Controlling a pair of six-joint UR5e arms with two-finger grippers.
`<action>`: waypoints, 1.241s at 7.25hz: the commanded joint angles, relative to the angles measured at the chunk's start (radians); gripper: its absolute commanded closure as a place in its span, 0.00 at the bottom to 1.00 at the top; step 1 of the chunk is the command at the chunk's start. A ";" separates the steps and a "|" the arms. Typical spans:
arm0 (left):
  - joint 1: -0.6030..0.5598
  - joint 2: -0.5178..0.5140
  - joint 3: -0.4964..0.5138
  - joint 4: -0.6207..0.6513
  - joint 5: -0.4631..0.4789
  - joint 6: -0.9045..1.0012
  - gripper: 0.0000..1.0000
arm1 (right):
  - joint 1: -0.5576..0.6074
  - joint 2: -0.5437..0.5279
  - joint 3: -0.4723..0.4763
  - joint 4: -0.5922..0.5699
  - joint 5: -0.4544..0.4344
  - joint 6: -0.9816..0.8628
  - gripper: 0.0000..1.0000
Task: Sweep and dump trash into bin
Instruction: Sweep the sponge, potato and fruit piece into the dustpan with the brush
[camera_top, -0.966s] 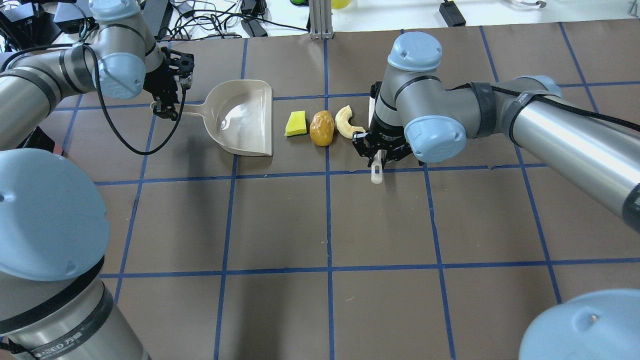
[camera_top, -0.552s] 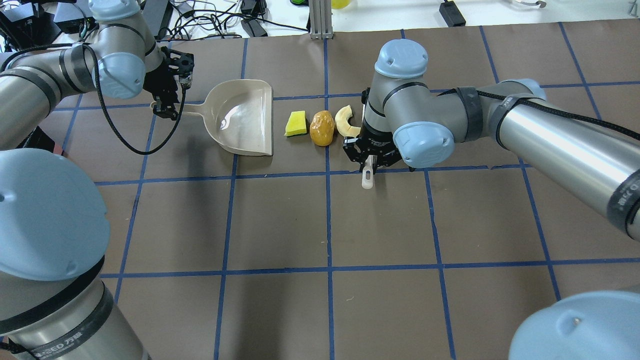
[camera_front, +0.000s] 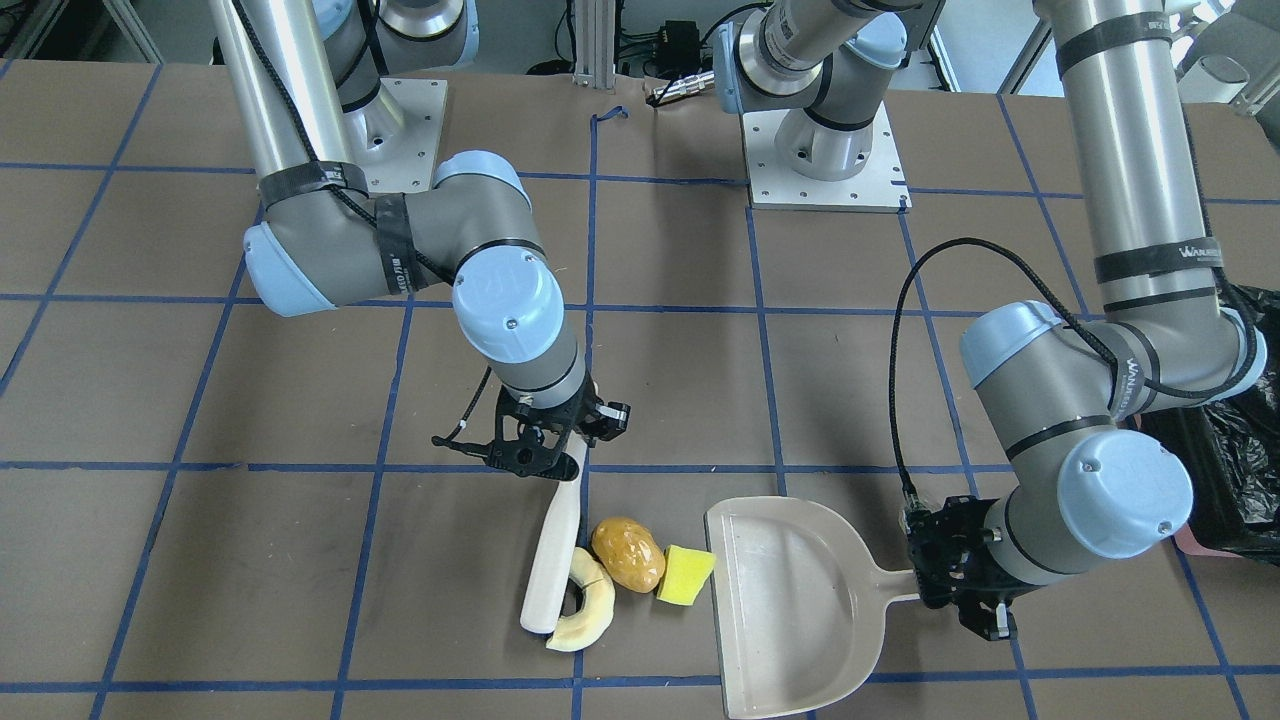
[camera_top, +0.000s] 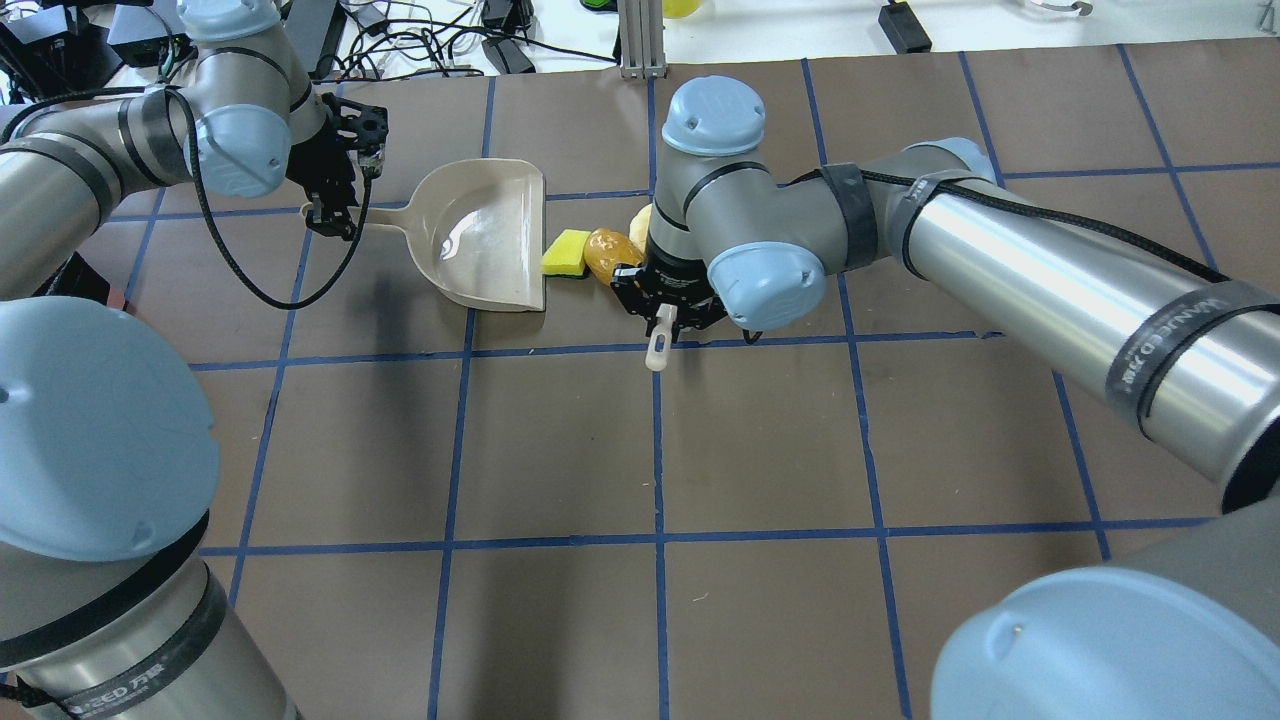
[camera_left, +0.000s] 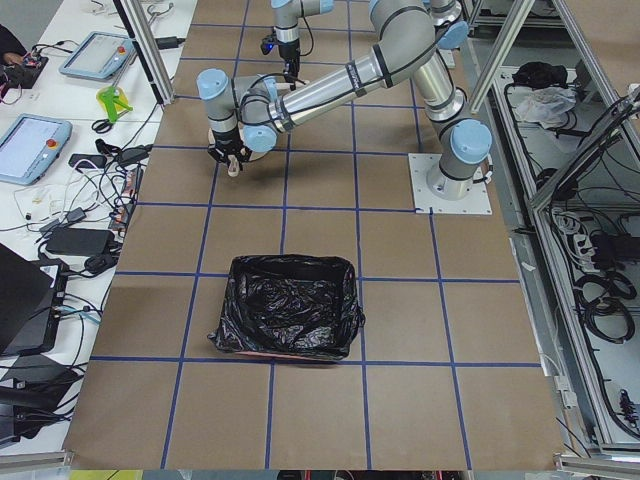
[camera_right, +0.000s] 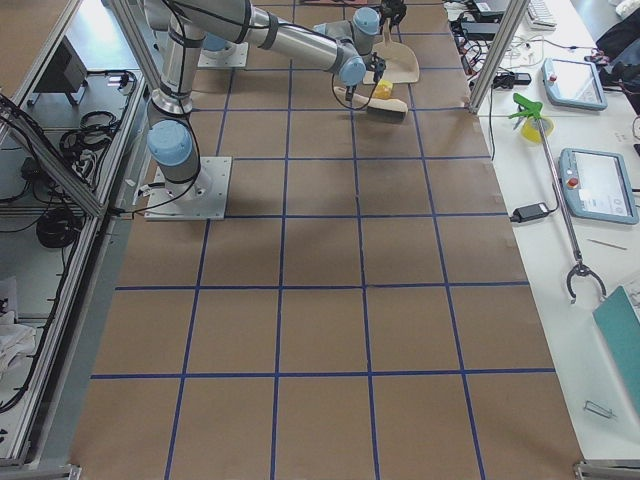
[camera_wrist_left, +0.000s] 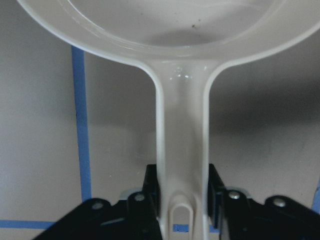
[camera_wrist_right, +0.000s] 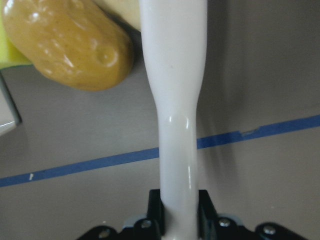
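The three trash bits lie in a row: the yellow-green wedge touches the lip of the beige dustpan, the brown-yellow lump is next to it, and the cream crescent lies against the brush. My right gripper is shut on the brush handle, with the brush laid behind the bits. My left gripper is shut on the dustpan handle. The black-lined bin stands farther along the table on my left side.
Cables and power bricks and an aluminium post lie past the table's far edge. The bin's corner sits out on the table, clear of my left arm. Blue tape lines grid the brown table top.
My right gripper has swept the brush leftward toward the dustpan, pushing the three bits along; the wedge now touches the pan's lip. The left gripper and dustpan have not moved.
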 joint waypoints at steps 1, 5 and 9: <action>0.001 0.000 0.000 0.000 -0.002 -0.001 0.97 | 0.067 0.044 -0.057 -0.002 0.028 0.103 1.00; 0.001 0.000 0.000 0.000 -0.002 -0.001 0.97 | 0.153 0.144 -0.192 -0.042 0.118 0.251 1.00; 0.001 0.002 -0.003 0.000 -0.003 0.003 0.97 | 0.199 0.184 -0.254 -0.110 0.213 0.361 1.00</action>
